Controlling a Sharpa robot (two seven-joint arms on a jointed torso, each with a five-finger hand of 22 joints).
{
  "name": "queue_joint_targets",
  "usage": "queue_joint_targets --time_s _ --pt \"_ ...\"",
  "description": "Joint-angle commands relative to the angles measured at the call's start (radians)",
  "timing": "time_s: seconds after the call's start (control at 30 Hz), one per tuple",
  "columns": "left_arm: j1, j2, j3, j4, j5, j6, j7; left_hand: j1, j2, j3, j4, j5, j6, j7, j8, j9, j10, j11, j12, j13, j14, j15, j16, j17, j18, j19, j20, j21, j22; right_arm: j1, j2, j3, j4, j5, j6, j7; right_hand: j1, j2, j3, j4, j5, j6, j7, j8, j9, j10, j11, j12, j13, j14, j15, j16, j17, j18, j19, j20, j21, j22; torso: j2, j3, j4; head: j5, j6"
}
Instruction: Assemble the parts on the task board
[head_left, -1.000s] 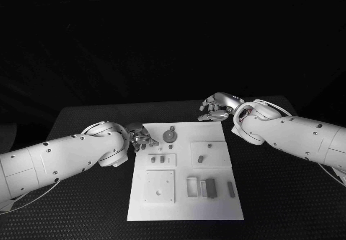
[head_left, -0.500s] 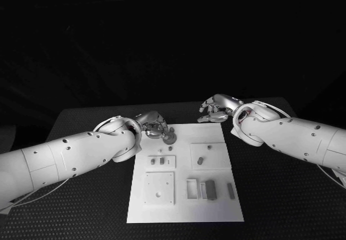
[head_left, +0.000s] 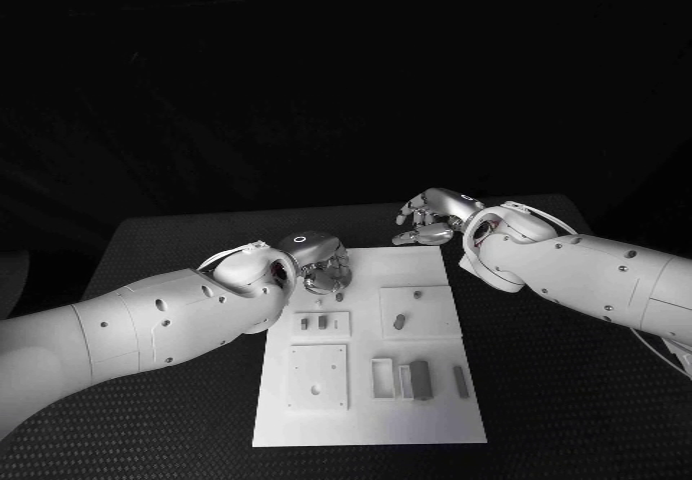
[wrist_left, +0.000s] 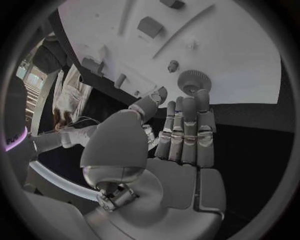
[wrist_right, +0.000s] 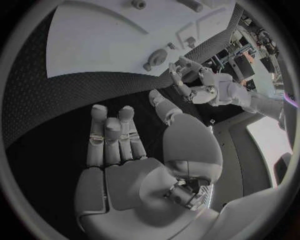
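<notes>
left hand (wrist_left: 181, 135) fingers curled over gear (wrist_left: 192, 81), right hand (wrist_right: 125, 150) half curled

The tabletop (head_left: 173, 400) wears a black covering with a fine dotted weave, rough and matt; the right wrist view shows the same pebbled grain. The task board (head_left: 368, 400) is a smooth white plate, matt like painted plastic, with shallow raised square panels of the same finish. The parts (head_left: 418, 378) look like dull grey plastic; the round gear (wrist_left: 192, 80) has a finely ribbed rim. Both arms have glossy white moulded shells studded with small dark screws. The left hand (wrist_left: 169, 150) and the right hand (wrist_right: 125, 165) look like brushed silver metal with a soft satin sheen, and their fingers (wrist_left: 187, 130) are built of smooth segmented plates.
</notes>
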Motion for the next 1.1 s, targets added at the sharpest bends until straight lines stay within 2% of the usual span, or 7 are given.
queue_joint_targets --time_s 0.03,0.2,0.47,0.67,0.9,1.1 --pt "-0.009 0.007 0.000 -0.002 -0.093 0.030 0.020 0.003 -0.009 -0.008 0.000 -0.005 0.012 0.001 -0.005 -0.005 0.003 0.001 -0.013 -0.006 0.008 0.001 0.021 0.010 0.041 0.012 -0.002 0.014 0.016 -0.001 0.000 0.000 0.002 -0.002 0.008 0.010 -0.009 0.001 0.000 0.005 0.003 -0.012 0.017 0.007 -0.001 -0.007 0.002 0.004 -0.001 0.005 -0.005 0.002 -0.002 0.012 0.001 -0.005 -0.005 0.015 0.000 -0.0003 0.0018 -0.001 -0.002" --pt "-0.018 0.012 0.000 -0.001 -0.096 0.053 0.019 -0.007 -0.012 -0.011 0.005 -0.005 0.021 0.004 -0.004 -0.013 0.022 -0.002 -0.032 -0.014 0.023 -0.003 0.067 0.030 0.055 0.035 -0.004 0.043 0.051 -0.001 0.001 0.000 0.002 -0.002 0.008 0.010 -0.009 0.001 0.000 0.005 0.003 -0.012 0.017 0.007 -0.001 -0.007 0.002 0.004 -0.001 0.005 -0.005 0.002 -0.002 0.012 0.001 -0.005 -0.005 0.015 0.000 -0.0005 0.0011 -0.003 -0.003" --pt "-0.021 0.014 0.000 -0.011 -0.099 0.086 0.011 -0.025 -0.020 -0.015 0.011 -0.005 0.020 0.005 -0.008 -0.021 0.039 -0.005 -0.045 -0.018 0.028 -0.006 0.098 0.040 0.062 0.046 -0.007 0.060 0.079 -0.001 -0.001 0.000 0.004 -0.002 0.008 0.010 -0.009 0.001 0.000 0.004 0.003 -0.012 0.017 0.007 -0.001 -0.007 0.002 0.005 -0.002 0.005 -0.005 0.002 -0.002 0.012 0.001 -0.005 -0.005 0.015 0.000 0.0003 0.0012 -0.004 -0.006" --pt "-0.027 0.022 0.000 -0.025 -0.103 0.080 0.007 -0.026 -0.022 -0.013 0.012 -0.005 0.013 0.006 -0.012 -0.025 0.036 -0.004 -0.055 -0.022 0.026 -0.005 0.104 0.041 0.064 0.046 -0.006 0.062 0.086 -0.001 -0.001 0.001 0.006 -0.002 0.007 0.010 -0.009 0.001 0.000 0.004 0.003 -0.012 0.017 0.007 -0.001 -0.007 0.002 0.005 -0.002 0.005 -0.005 0.002 -0.002 0.012 0.002 -0.005 -0.005 0.015 -0.001 -0.0002 0.0020 -0.006 -0.006" --pt "-0.035 0.031 0.000 -0.044 -0.104 0.080 0.008 -0.025 -0.022 -0.009 0.013 -0.004 0.005 0.007 -0.017 -0.030 0.029 0.000 -0.067 -0.027 0.026 -0.002 0.111 0.041 0.067 0.048 -0.004 0.065 0.094 -0.001 -0.002 0.001 0.007 -0.002 0.008 0.010 -0.009 0.002 -0.001 0.004 0.003 -0.012 0.017 0.007 -0.001 -0.007 0.002 0.005 -0.002 0.005 -0.005 0.003 -0.002 0.012 0.002 -0.005 -0.005 0.015 0.000 0.0002 -0.0002 -0.006 -0.006" --pt "-0.038 0.035 0.000 -0.055 -0.104 0.074 0.010 -0.019 -0.013 -0.001 0.015 -0.001 0.005 0.009 -0.017 -0.033 0.038 -0.002 -0.071 -0.028 0.034 -0.003 0.124 0.043 0.073 0.058 -0.004 0.072 0.103 -0.001 -0.003 0.001 0.010 -0.002 0.008 0.010 -0.009 0.002 -0.001 0.004 0.003 -0.012 0.017 0.007 -0.001 -0.006 0.002 0.005 -0.002 0.006 -0.005 0.003 -0.002 0.012 0.002 -0.005 -0.005 0.015 0.000 0.0005 0.0004 -0.009 -0.008"
